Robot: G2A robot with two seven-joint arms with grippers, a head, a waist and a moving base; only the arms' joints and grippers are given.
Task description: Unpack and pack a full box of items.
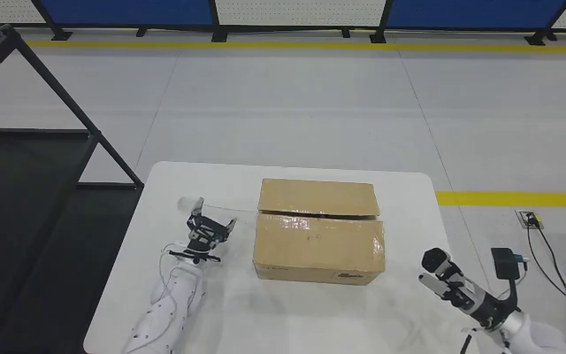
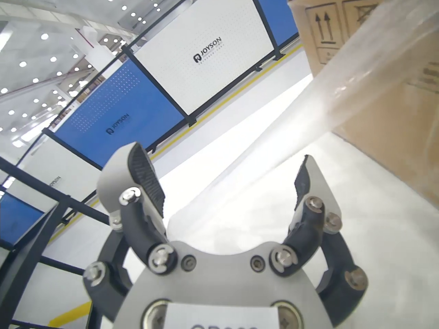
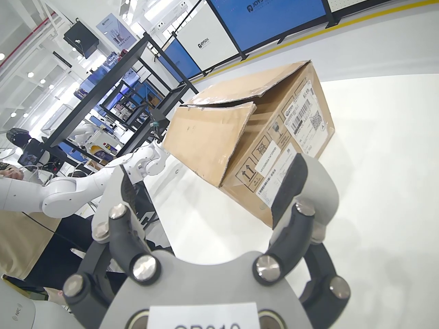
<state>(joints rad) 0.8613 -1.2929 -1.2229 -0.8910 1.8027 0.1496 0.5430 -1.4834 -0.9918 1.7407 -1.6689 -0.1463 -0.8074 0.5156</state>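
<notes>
Top view has the cardboard box (image 1: 318, 234) in the middle of the white desk (image 1: 398, 310), with the left gripper (image 1: 210, 227) just off one end and the right gripper (image 1: 442, 270) near the desk corner, well apart from the other end. Both grippers are spread wide and grip nothing. By the task's wording the box is probably full and heavy, so it is better opened where it sits than lifted. The flaps look thin and bendable, and a free flap edge is the place to pinch. From overhead the lid looks flat, but the right wrist view shows the flaps slightly raised with a gap at the seam. The left wrist view adds a clear film strip (image 2: 343, 87), likely light and clingy, running from the box toward its open gripper (image 2: 223, 162).
</notes>
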